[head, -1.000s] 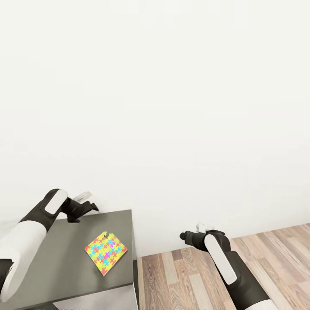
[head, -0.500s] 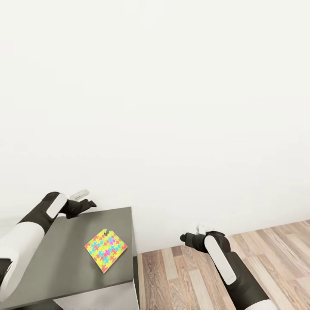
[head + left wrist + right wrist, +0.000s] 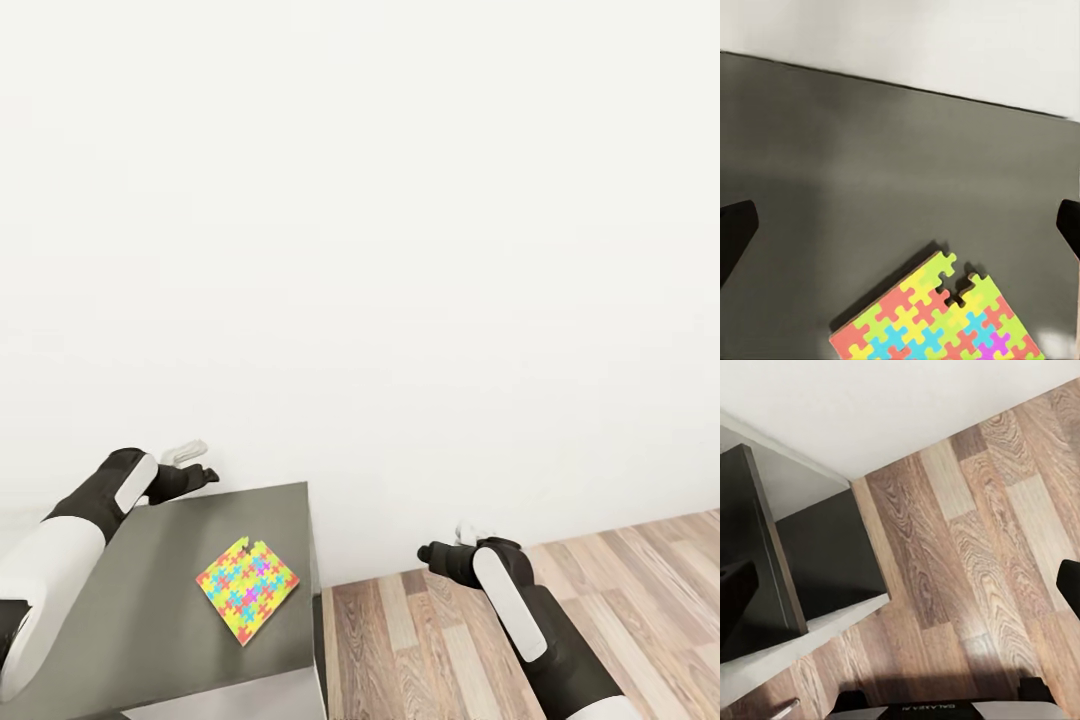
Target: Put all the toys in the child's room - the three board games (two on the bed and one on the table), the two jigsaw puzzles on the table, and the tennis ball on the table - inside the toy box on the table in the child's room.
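Over the last second the left arm has drawn back toward the far left corner of the table (image 3: 150, 600), and the left gripper (image 3: 196, 462) now sits a little farther from the jigsaw puzzle (image 3: 247, 588) than before; the right arm has barely shifted. In the left wrist view the left gripper's two dark fingertips (image 3: 735, 234) stand at opposite edges of the picture, spread wide with nothing between them, over bare dark-grey tabletop. The puzzle (image 3: 939, 317) lies flat, turned like a diamond, near the table's right edge, apart from the gripper. The right gripper (image 3: 446, 550) hangs over the wood-plank floor (image 3: 620, 590) to the right of the table, its fingertips (image 3: 1069, 583) likewise wide apart and empty. Open floor stretches to its right, and the white wall (image 3: 400, 250) stands behind.
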You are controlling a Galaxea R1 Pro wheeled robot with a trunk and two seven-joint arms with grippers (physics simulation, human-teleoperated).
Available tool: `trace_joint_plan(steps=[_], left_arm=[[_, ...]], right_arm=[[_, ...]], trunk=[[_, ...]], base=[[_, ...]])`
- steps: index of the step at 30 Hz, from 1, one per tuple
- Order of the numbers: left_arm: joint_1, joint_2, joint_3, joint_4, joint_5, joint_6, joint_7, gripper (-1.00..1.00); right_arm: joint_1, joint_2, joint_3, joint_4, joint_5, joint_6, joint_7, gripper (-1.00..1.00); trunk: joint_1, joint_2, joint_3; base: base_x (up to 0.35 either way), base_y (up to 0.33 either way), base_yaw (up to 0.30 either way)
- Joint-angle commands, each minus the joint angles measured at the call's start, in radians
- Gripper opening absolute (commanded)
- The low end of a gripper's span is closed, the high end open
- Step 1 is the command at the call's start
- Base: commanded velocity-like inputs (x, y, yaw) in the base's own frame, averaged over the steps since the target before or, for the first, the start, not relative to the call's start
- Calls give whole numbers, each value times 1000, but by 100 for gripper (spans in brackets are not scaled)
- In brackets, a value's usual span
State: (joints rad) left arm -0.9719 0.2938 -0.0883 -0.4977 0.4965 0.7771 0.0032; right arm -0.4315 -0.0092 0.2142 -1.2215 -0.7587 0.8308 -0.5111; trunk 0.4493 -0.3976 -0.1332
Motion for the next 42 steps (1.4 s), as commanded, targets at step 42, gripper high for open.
trace_joint_plan(steps=[42], left_arm=[[32,-5,-56,145,-6,-79,-164,100]], right_arm=[[-1,-5,2,5,-10,1,-10,100]], trunk=[[1,-2,-71]], base=[[2,1,0]])
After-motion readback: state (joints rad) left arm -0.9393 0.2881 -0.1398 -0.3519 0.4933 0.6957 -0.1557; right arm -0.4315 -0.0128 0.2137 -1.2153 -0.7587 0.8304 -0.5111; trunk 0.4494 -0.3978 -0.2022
